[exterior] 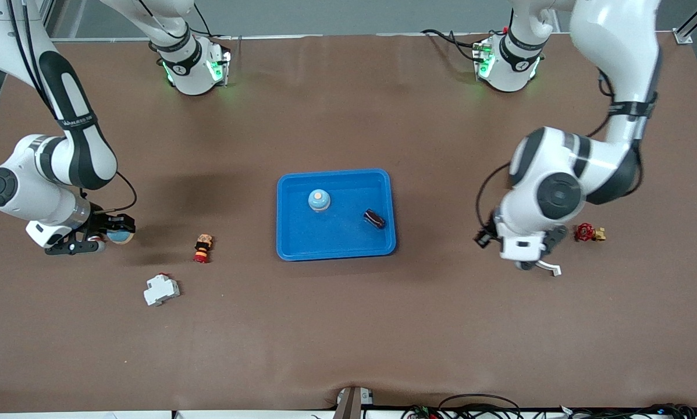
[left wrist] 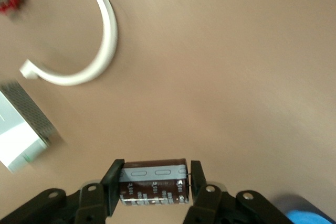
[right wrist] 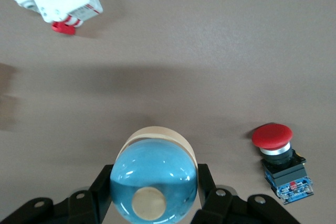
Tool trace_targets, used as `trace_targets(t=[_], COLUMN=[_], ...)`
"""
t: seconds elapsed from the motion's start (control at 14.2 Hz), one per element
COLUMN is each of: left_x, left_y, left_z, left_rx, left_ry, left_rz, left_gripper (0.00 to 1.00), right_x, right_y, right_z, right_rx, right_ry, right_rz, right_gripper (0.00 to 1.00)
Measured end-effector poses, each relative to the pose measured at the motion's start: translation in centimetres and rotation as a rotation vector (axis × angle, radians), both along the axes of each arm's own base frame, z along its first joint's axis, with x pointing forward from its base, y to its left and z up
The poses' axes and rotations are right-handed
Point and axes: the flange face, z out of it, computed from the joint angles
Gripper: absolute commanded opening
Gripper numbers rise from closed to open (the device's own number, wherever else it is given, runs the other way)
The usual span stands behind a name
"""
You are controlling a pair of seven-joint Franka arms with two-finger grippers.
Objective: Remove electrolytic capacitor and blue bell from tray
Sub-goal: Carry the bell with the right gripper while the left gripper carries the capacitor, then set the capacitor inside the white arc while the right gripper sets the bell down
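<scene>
My right gripper (exterior: pixel 111 231) is hanging over the table (exterior: pixel 348 326) at my right arm's end, its fingers (right wrist: pixel 206 184) closing on a blue bell (right wrist: pixel 155 184) with a tan button and a tan rim; the bell is filling the gap between them. Just beside that gripper a red push button (exterior: pixel 202 248) is lying on its side, and a white circuit breaker (exterior: pixel 161 289) with a red tab is lying near it, closer to the front camera. I cannot read any lettering on either one.

Between my two grippers a blue tray (exterior: pixel 335 254) is sitting at the table's middle, already holding a second blue bell (exterior: pixel 319 199) and a dark capacitor (exterior: pixel 374 219), the two apart from each other.

My left gripper (left wrist: pixel 156 188) is hanging over the table at my left arm's end, fingers (left wrist: pixel 196 178) pinching a brown capacitor (left wrist: pixel 153 183) by its ends. Its sleeve is showing pale printing that I cannot make out. Below this gripper a white curved clip (left wrist: pixel 86 51) is lying on the table, and a red valve (exterior: pixel 589 233) is resting just beside the hand.
</scene>
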Motion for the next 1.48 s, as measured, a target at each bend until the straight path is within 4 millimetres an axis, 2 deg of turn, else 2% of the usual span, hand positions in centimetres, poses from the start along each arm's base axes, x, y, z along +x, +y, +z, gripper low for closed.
trace_targets(t=[0.35, 0.49, 0.85, 0.99, 1.2, 1.34, 1.41, 1.48], left_x=[0.4, 0.2, -1.3, -1.8, -2.1, -2.1, -2.1, -2.1], left_y=[11.9, 15.0, 19.3, 19.3, 19.2, 19.1, 19.1, 19.1], left_z=[-4.0, -5.3, -10.2, -12.0, -12.9, -13.5, -13.8, -14.2], left_rx=[0.01, -0.01, -0.007, -0.013, -0.021, -0.025, -0.027, -0.029], left_ry=[0.083, 0.092, 0.05, 0.038, 0.041, 0.035, 0.033, 0.032], left_rz=[-0.203, -0.27, -0.396, -0.405, -0.423, -0.43, -0.431, -0.431], left_gripper=[0.0, 0.0, 0.0, 0.0, 0.0, 0.18, 0.35, 0.62], right_x=[-0.2, -0.1, 0.7, 0.5, 0.1, 0.1, 0.1, 0.1], right_y=[0.1, 0.8, 4.6, 6.0, 6.3, 6.3, 6.3, 6.3], right_z=[-3.5, -4.3, -4.7, -5.5, -7.1, -7.1, -7.1, -7.1], right_rx=[0.071, 0.086, 0.098, 0.088, 0.082, 0.082, 0.082, 0.082], right_ry=[-0.002, -0.006, -0.038, -0.064, -0.071, -0.072, -0.072, -0.072], right_rz=[-0.019, -0.023, -0.02, -0.017, -0.019, -0.019, -0.019, -0.019], right_gripper=[0.0, 0.0, 0.0, 0.0, 0.0, 0.0, 0.07, 0.73])
